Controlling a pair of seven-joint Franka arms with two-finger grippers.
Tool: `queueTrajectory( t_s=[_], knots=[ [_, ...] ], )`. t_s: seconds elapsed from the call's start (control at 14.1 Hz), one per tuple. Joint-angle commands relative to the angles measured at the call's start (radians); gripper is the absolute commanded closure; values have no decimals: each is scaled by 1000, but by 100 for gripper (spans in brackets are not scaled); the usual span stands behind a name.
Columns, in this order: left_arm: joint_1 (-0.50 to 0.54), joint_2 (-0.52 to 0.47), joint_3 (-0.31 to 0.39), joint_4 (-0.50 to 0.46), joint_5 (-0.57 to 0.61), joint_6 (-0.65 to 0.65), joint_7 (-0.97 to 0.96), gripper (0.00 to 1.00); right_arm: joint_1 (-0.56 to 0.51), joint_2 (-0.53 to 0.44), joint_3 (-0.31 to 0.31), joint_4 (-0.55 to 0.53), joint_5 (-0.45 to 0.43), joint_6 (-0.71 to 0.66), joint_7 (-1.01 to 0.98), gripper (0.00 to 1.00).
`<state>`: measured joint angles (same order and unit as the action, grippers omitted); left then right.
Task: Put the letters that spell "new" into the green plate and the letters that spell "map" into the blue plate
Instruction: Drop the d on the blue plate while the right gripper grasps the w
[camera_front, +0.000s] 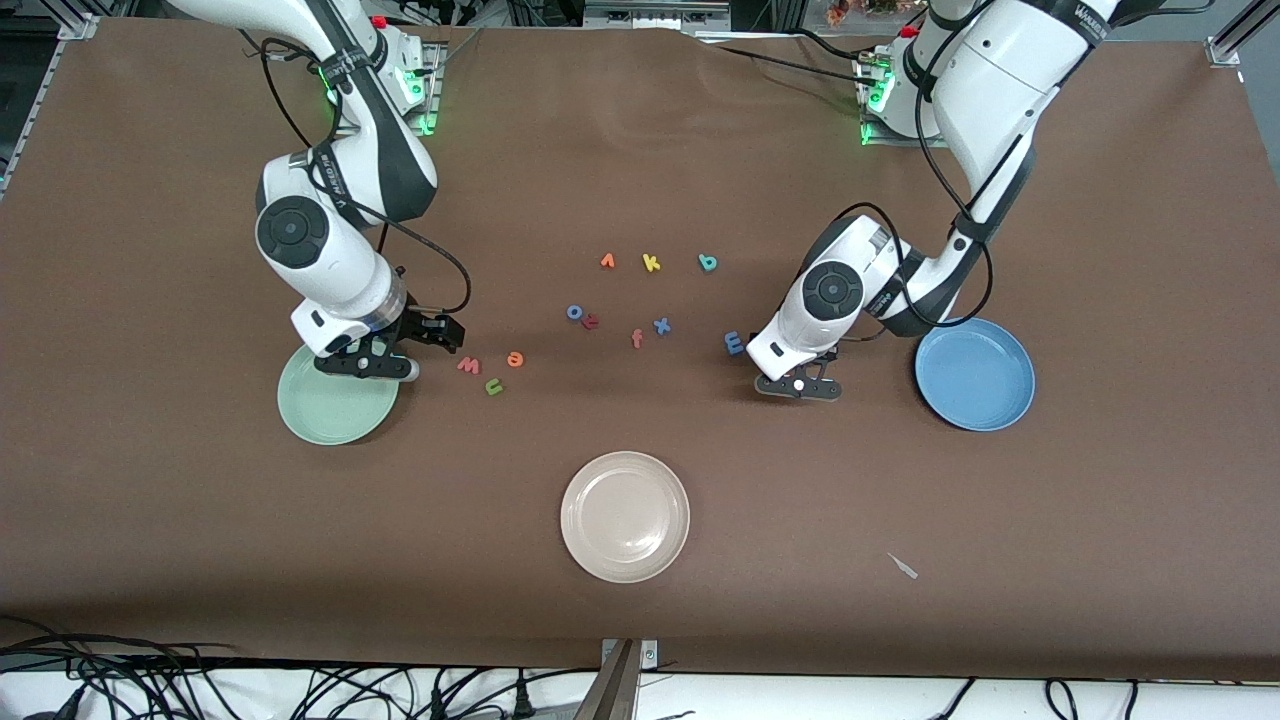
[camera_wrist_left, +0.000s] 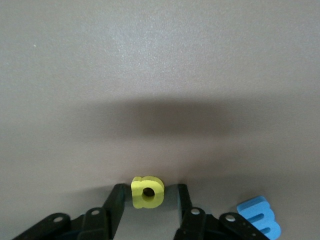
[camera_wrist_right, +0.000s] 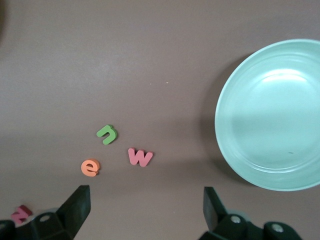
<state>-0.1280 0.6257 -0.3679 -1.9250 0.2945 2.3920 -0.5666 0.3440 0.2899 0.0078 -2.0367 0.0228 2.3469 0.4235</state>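
A brown cloth covers the table (camera_front: 640, 150), and I work across it with both arms. At my right arm's end, my right gripper (camera_front: 425, 345) hangs with its fingers spread wide and empty, over the cloth beside the rim of the green plate (camera_front: 335, 410), which holds nothing. Just beside that gripper, toward the table's middle, lie the pinkish-red "w" (camera_front: 468, 365), the orange "e" (camera_front: 515, 359) and the green "n" (camera_front: 494, 386); in my right wrist view they sit close together but apart from each other, well clear of my fingertips.

Mid-table, a row of orange "v"-like letter (camera_front: 607, 261), yellow "k" (camera_front: 651, 263) and teal "p" (camera_front: 708, 263) lies farther from the front camera than the blue "o" (camera_front: 575, 312), pink "f" (camera_front: 637, 339) and blue "x" (camera_front: 661, 326). The cream plate (camera_front: 625, 516) sits nearest that camera.

Toward my left arm's end, my left gripper (camera_front: 798, 387) is down at the cloth, its fingers standing close on either side of the yellow "a" (camera_wrist_left: 147, 191), which lies between the pads, nearer the left-hand one in my left wrist view. The blue "m" (camera_front: 735, 343) lies just beside that gripper. The blue plate (camera_front: 975, 374) waits empty beside my left arm. My right forearm carries lettering I cannot read.
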Motion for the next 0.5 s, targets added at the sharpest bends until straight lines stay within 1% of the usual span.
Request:
queueTrajectory(
  t_s=[0.0,0.07,0.14,0.35,0.42],
  knots=[
    [-7,17,6,20,55,-25,-27,81,6,-2,4,-72,9,103,26,0],
    [-5,17,6,20,55,-25,-27,87,6,8,4,-80,9,124,31,0],
    [-5,16,6,21,55,-25,-27,89,7,14,6,-91,9,147,31,0],
    [7,3,4,31,55,-43,-19,91,41,35,8,-132,9,222,81,0],
    [11,0,3,55,57,-98,-13,93,58,43,6,-135,8,239,92,0]
  ],
)
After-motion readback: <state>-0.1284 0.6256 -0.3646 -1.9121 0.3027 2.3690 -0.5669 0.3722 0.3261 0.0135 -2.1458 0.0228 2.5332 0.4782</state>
